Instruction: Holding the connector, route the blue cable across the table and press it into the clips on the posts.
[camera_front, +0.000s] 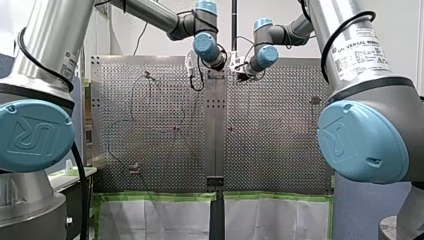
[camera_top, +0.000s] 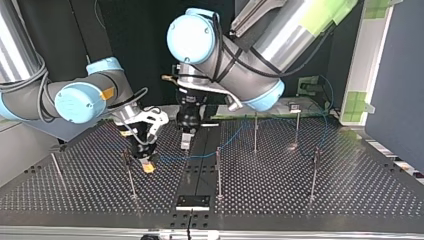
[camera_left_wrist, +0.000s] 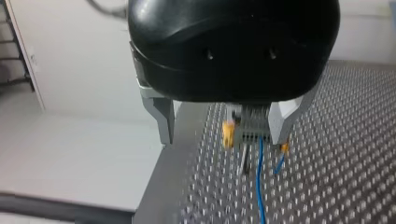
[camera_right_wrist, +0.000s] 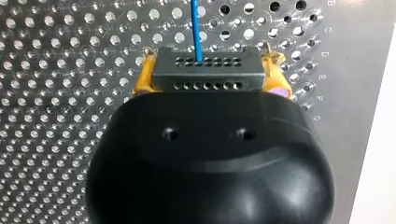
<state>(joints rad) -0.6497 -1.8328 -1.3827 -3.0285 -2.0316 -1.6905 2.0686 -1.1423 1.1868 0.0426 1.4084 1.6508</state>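
Connector (camera_right_wrist: 205, 79) clenched in my right gripper (camera_top: 146, 164), tilted toward table (camera_top: 350, 190), my left gripper (camera_left_wrist: 224, 128) released, pointing down

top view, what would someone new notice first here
My right hand, at the top view's left, is down low beside a thin post. The right wrist view shows its yellow pads clamped on a grey connector, with the blue cable leaving it. My left hand hangs open over the middle strip of the perforated table, holding nothing.
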